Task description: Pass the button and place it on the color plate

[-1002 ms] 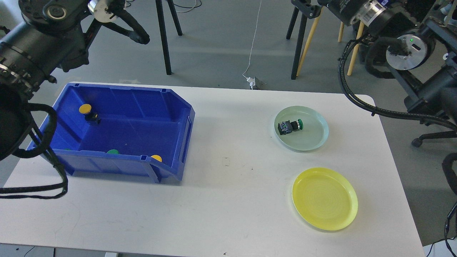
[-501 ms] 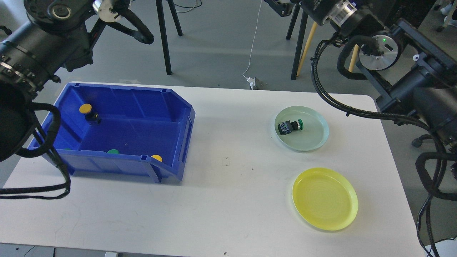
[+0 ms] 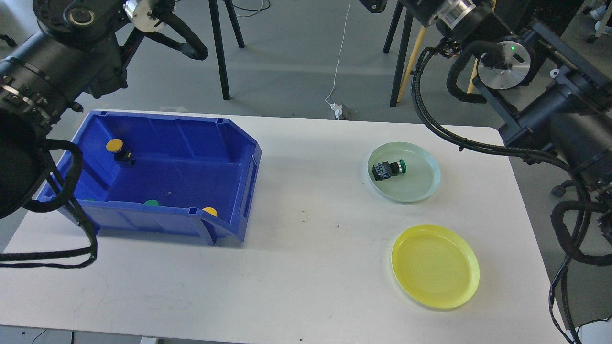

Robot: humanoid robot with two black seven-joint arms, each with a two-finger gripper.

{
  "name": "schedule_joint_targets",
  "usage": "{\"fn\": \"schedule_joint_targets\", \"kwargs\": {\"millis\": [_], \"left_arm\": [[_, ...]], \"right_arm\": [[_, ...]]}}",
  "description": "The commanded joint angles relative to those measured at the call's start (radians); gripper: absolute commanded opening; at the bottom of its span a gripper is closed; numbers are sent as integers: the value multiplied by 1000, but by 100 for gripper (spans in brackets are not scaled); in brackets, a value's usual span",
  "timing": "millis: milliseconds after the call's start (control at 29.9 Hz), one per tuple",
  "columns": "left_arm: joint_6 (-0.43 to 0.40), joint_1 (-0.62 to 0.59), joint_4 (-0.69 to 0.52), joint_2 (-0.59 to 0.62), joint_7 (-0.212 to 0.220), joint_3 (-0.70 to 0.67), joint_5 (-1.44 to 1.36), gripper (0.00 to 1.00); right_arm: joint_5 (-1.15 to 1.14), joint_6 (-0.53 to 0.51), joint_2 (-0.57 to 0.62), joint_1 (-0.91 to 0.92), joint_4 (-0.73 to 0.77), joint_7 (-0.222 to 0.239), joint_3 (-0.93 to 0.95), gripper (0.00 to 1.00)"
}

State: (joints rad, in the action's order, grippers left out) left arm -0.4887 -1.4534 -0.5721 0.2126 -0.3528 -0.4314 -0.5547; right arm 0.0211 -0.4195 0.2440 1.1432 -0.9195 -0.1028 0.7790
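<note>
A green-capped button (image 3: 389, 168) lies on its side in the pale green plate (image 3: 420, 188) at the right of the white table. The yellow plate (image 3: 435, 265) nearer to me holds nothing. The blue bin (image 3: 251, 162) at the left holds a yellow button (image 3: 115, 146) at its far left, a green button (image 3: 151, 202) and another yellow button (image 3: 209, 211) behind its front wall. My left arm rises out of the top left; its gripper is out of view. Only a dark end of my right gripper (image 3: 372, 5) shows at the top edge, high above the table.
Chair and stand legs (image 3: 219, 48) stand on the grey floor beyond the table's far edge. My right arm's links and cables (image 3: 478, 143) hang over the table's right edge. A white cable (image 3: 338, 57) runs across the floor.
My right arm has swung left and up across the top right, its far end rising nearly out of view. My left arm has shifted slightly. The buttons and plates have not moved.
</note>
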Motion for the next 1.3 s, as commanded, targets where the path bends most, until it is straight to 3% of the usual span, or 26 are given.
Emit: {"fn": "schedule_joint_targets", "kwargs": {"millis": [0, 134, 534, 768, 835, 902, 935, 1269], "left_arm": [[0, 2, 5, -1, 0, 2, -1, 29], [0, 4, 21, -2, -2, 0, 1, 29], [0, 4, 28, -2, -5, 0, 1, 29], [0, 4, 28, -2, -6, 2, -1, 31], [0, 4, 28, -2, -5, 2, -1, 42], [0, 5, 29, -2, -3, 2, -1, 69], [0, 5, 29, -2, -2, 2, -1, 90], [0, 8, 35, -4, 5, 8, -5, 98]], "right_arm": [[0, -12, -3, 3, 1, 0, 2, 84], [0, -18, -2, 3, 1, 0, 3, 78], [-1, -48, 0, 3, 18, -1, 2, 28], [-1, -50, 0, 3, 19, -1, 2, 20], [-1, -51, 1, 3, 25, -1, 8, 19], [-1, -58, 1, 3, 30, -1, 8, 19], [-1, -59, 0, 3, 31, -1, 8, 19], [-1, -62, 1, 6, 31, -3, 11, 18]]}}
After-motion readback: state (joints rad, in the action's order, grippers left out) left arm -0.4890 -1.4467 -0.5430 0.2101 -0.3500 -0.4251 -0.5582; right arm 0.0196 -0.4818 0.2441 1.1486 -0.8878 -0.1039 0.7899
